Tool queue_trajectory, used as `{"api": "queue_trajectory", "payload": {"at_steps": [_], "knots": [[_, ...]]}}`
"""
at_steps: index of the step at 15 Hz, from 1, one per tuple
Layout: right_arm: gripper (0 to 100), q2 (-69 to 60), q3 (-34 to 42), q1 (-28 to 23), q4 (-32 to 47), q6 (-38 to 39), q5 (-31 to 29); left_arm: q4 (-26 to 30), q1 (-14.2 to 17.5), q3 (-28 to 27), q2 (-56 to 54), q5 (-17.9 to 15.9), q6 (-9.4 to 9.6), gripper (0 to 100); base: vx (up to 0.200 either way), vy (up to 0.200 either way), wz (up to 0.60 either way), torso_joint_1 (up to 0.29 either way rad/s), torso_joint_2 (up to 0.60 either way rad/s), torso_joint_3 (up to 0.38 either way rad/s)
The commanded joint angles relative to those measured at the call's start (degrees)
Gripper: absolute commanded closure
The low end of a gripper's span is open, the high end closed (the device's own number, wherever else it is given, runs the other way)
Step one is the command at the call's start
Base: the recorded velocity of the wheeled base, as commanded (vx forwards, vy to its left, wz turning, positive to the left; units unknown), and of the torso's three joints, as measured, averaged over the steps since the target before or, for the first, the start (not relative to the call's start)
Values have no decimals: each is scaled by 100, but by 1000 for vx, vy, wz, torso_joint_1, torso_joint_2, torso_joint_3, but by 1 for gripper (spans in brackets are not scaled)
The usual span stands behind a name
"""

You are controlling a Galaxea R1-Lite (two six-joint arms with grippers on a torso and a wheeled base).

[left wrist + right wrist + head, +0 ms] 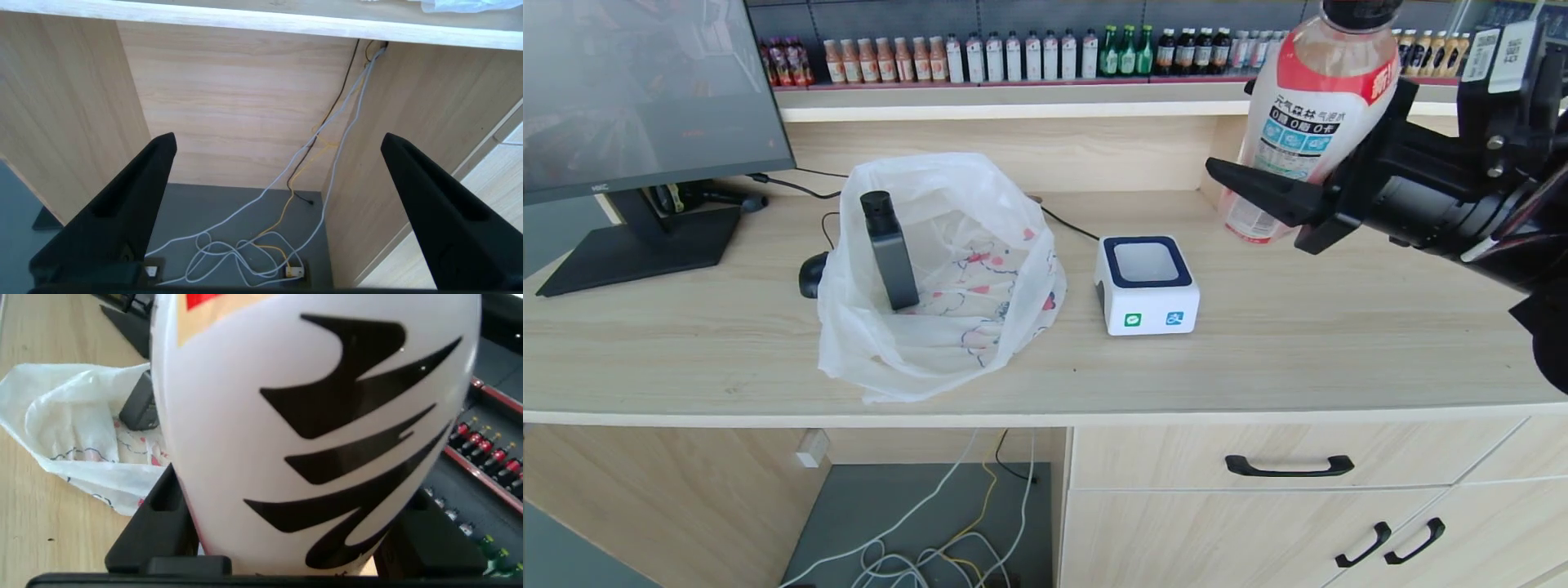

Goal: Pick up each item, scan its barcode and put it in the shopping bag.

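My right gripper [1286, 184] is shut on a drink bottle [1311, 98] with a pink and white label, held upright in the air above the right part of the counter, to the right of and higher than the scanner [1146, 284]. The scanner is a white box with a blue-framed window on top. To its left lies the white shopping bag [968, 278], mouth open, with a dark grey item [889, 249] standing inside. The bottle [327, 433] looms close in the right wrist view, with the bag [65, 433] beyond it. My left gripper [278, 212] hangs open below the counter edge.
A monitor [645, 90] on a black stand occupies the counter's left end, and a black mouse [810, 273] sits at the bag's left side. A shelf of bottles [1013, 57] runs along the back. Loose cables [270, 245] lie on the floor under the counter.
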Motion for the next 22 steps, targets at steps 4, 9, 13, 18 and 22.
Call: {"api": "queue_trajectory", "payload": {"at_steps": [4, 9, 13, 18, 22], "knots": [[100, 135, 1857, -64, -2115, 1734, -2081, -4, 0, 0, -2, -7, 6, 0, 0, 0, 0, 0, 0, 0], [100, 126, 1953, -11, -2388, 2209, -3715, -4, 0, 0, -2, 1, -3, 0, 0, 0, 0, 0, 0, 0], [100, 144, 2094, -11, -2660, 2218, -3724, -4, 0, 0, -2, 1, 14, 0, 0, 0, 0, 0, 0, 0], [100, 249, 1892, -11, -2669, 2315, -3812, -4, 0, 0, -2, -7, 6, 0, 0, 80, 0, 1, 1, 1], [100, 231, 1936, -2, -2669, 2323, -3795, -4, 0, 0, -2, 1, -3, 0, 0, 200, 0, 4, 1, 2]]}}
